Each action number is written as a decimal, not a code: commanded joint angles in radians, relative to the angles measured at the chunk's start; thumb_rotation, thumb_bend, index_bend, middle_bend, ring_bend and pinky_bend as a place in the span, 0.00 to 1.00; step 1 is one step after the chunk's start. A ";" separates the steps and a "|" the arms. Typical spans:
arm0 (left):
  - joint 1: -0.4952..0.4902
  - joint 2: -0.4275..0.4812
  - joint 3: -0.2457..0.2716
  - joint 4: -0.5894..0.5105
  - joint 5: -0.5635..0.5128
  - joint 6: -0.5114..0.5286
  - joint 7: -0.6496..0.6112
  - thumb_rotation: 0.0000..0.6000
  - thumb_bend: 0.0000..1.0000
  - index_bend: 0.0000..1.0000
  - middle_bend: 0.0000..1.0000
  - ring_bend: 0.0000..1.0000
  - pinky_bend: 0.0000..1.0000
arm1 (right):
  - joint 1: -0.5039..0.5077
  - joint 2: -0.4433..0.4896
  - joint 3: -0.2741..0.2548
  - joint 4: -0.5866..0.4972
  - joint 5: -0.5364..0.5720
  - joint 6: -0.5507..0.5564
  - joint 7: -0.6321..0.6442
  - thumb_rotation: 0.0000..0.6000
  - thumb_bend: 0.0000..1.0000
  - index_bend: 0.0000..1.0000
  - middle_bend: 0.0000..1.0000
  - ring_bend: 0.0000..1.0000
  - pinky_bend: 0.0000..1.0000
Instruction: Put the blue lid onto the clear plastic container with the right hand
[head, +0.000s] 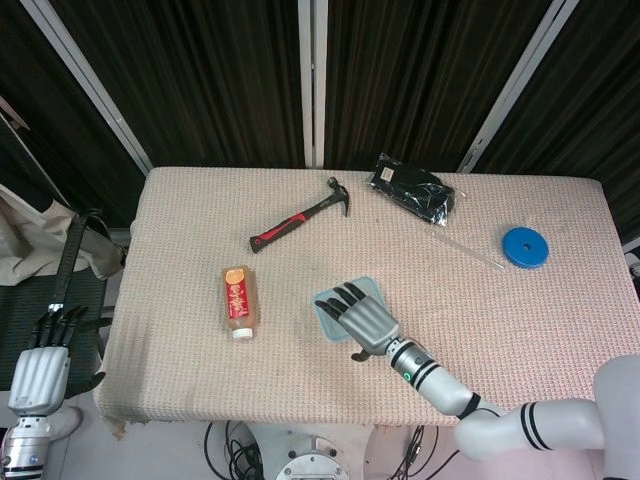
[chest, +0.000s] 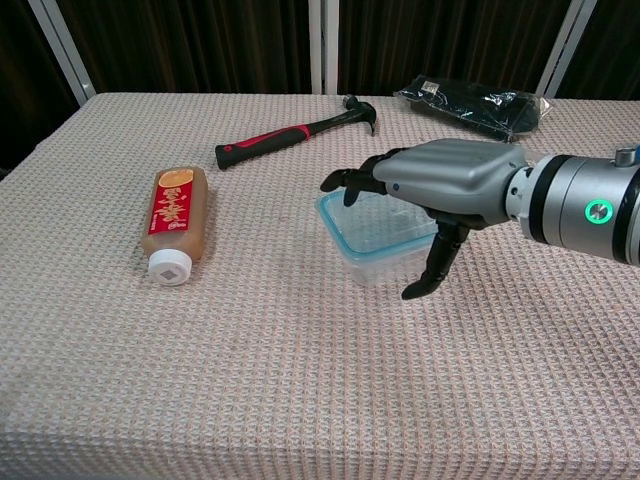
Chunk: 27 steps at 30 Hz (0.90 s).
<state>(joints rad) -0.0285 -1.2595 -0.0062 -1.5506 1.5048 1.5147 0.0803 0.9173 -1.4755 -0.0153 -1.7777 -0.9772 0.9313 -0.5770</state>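
Observation:
The clear plastic container (head: 327, 312) (chest: 360, 238) with a blue-green rim stands lidded near the table's front middle. My right hand (head: 365, 322) (chest: 445, 185) hovers palm down over its right half, fingers spread toward the far rim and thumb hanging down beside the near wall; it holds nothing. Whether it touches the container I cannot tell. The round blue lid (head: 526, 246) lies flat at the table's far right, well away from the hand, and only the head view shows it. My left hand (head: 38, 368) hangs beside the table's left edge, fingers straight and empty.
A red-and-black hammer (head: 300, 218) (chest: 295, 132) lies behind the container. An orange bottle (head: 238, 298) (chest: 175, 222) lies on its side to the left. A black bag (head: 412, 188) (chest: 470, 105) sits at the back right, with a thin clear rod (head: 470, 250) in front of it.

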 joint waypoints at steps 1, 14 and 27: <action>0.001 -0.001 0.000 0.002 0.000 0.000 -0.001 1.00 0.00 0.08 0.07 0.00 0.00 | -0.002 -0.006 -0.004 0.006 0.005 -0.005 -0.006 1.00 0.00 0.00 0.18 0.00 0.00; 0.003 0.000 0.001 -0.001 0.004 0.005 0.000 1.00 0.00 0.08 0.07 0.00 0.00 | -0.088 0.068 -0.035 -0.076 -0.188 0.094 0.050 1.00 0.00 0.00 0.17 0.00 0.00; 0.004 -0.001 0.002 -0.009 0.010 0.009 0.011 1.00 0.00 0.08 0.07 0.00 0.00 | -0.151 0.070 -0.090 -0.053 -0.307 0.059 0.103 1.00 0.00 0.00 0.24 0.00 0.00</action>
<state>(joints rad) -0.0243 -1.2604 -0.0046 -1.5592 1.5144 1.5238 0.0909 0.7680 -1.4019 -0.1068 -1.8362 -1.2860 0.9965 -0.4730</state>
